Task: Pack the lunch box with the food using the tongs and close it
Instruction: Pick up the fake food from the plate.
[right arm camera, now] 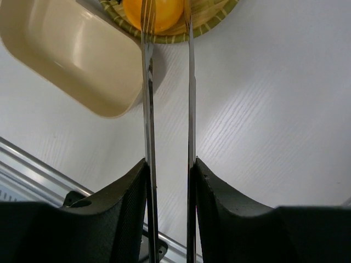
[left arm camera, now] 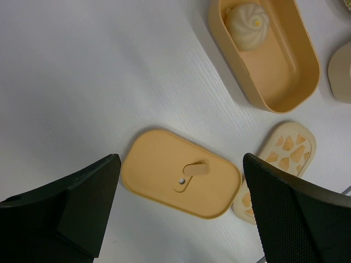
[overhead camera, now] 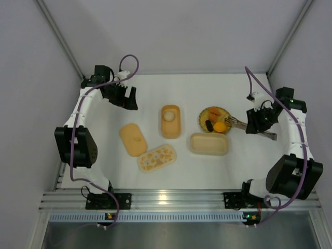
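My right gripper [right arm camera: 169, 164] is part open around the silver tongs [right arm camera: 147, 98], their two arms still apart. The tong tips straddle a yellow-orange ball [right arm camera: 152, 12] on the round yellow plate [overhead camera: 203, 115]. In the top view the right gripper [overhead camera: 258, 122] sits right of the plate, tongs [overhead camera: 238, 123] pointing left. A dark piece [overhead camera: 209, 125] and orange chunks [overhead camera: 215, 111] also lie on the plate. The orange lunch box [overhead camera: 170, 132] holds a whitish ball [left arm camera: 248, 19]. My left gripper [left arm camera: 180, 159] is open, hovering over the orange lid [left arm camera: 159, 164], holding nothing.
A cream box [overhead camera: 208, 143] lies in front of the plate. A cream lid with orange patches [overhead camera: 156, 157] lies beside the orange lid [overhead camera: 133, 139]. The left gripper [overhead camera: 127, 98] stands at the back left. A metal rail [overhead camera: 166, 199] runs along the near edge.
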